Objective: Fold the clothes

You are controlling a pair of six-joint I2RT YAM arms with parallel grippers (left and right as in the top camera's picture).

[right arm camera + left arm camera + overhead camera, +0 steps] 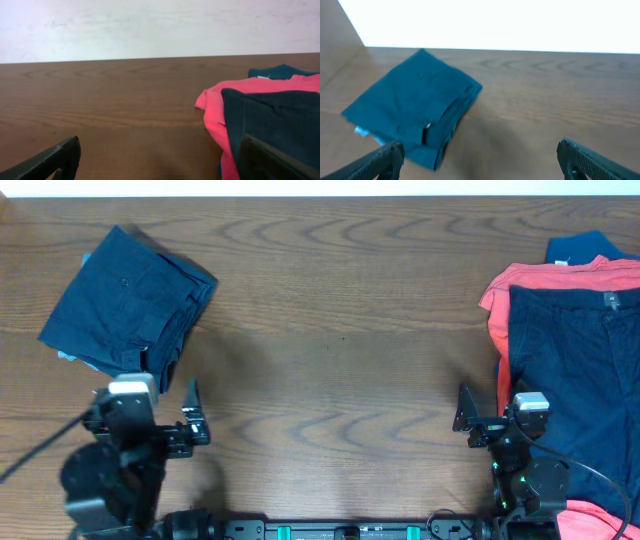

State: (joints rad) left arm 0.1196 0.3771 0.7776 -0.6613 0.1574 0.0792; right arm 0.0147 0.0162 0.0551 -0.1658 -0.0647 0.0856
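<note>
Lying ahead of left gripper [482, 162], folded navy shorts [410, 105], apart

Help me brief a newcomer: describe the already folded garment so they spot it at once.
Start at the brown wooden table and go to its far left corner. There lies a dark navy cloth garment folded into a compact, slightly skewed square. Unlike the spread pile of coral-red and navy clothes on the right, it lies alone.
</note>
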